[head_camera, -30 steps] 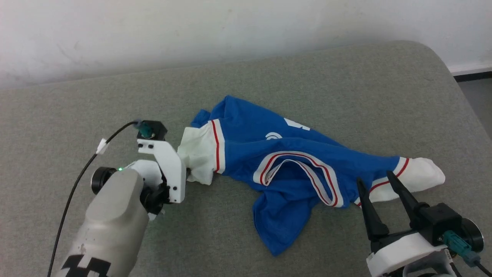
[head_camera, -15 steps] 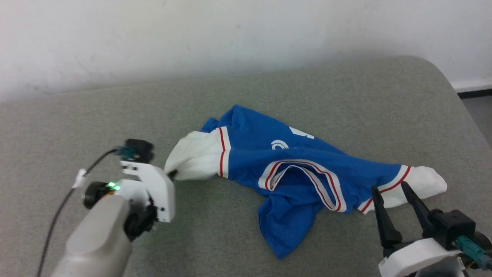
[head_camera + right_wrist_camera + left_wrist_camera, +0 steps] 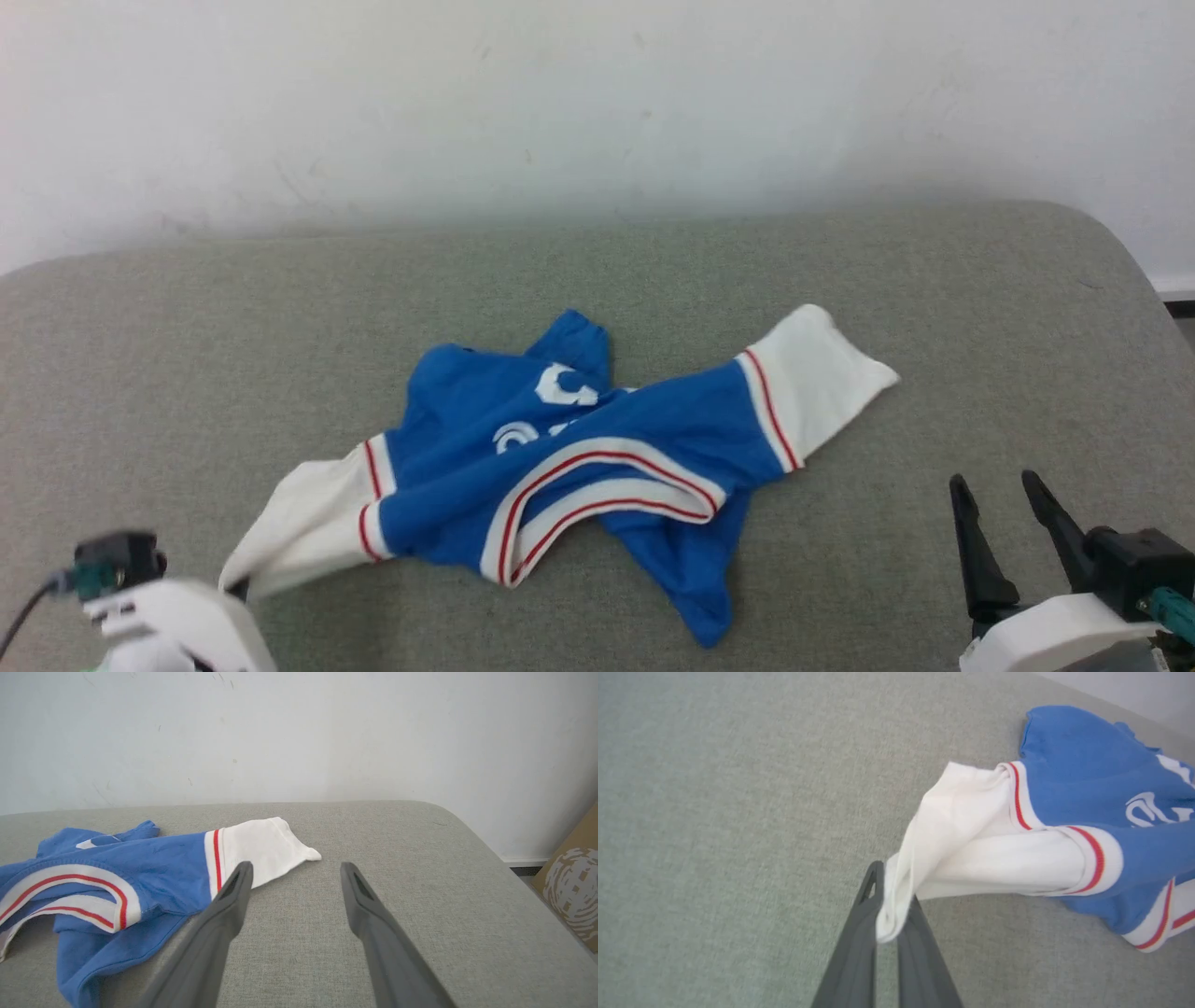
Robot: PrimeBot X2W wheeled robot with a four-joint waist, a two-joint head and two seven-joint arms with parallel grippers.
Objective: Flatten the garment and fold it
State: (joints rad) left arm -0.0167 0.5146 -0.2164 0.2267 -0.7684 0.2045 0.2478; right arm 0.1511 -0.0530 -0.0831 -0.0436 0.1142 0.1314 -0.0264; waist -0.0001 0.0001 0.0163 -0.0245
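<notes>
Garment (image 3: 560, 467) lies crumpled near the middle of the grey fabric-covered surface (image 3: 187, 373), royal-blue body bunched and creased rather than flat. The white neckband (image 3: 597, 476), edged with thin red stripes, faces up and loops across the front of the heap. Parts of the white lettering (image 3: 560, 387) show on the blue cloth just behind it. A blue flap (image 3: 700, 579) points toward the robot's side of the surface. The right-hand sleeve (image 3: 822, 373), white with a red stripe at its seam, rests flat on the surface and points away toward the far right. The left-hand sleeve (image 3: 299, 523), also white with red trim, stretches out toward the lower left corner of the head view.

The left tool (image 3: 892, 891) is closed on the open edge of the left-hand sleeve. In the left wrist view a fold of white cloth is pinched between the two dark fingers and hangs over their tips. The right tool (image 3: 992, 485) stands with its fingers spread apart and holds nothing. It sits near the right-hand sleeve without touching it, with bare grey surface between its fingers in the right wrist view.

A plain white wall (image 3: 560, 112) rises behind the surface. A brown cardboard box (image 3: 570, 891) with a white pattern stands past the surface's rounded right corner.
</notes>
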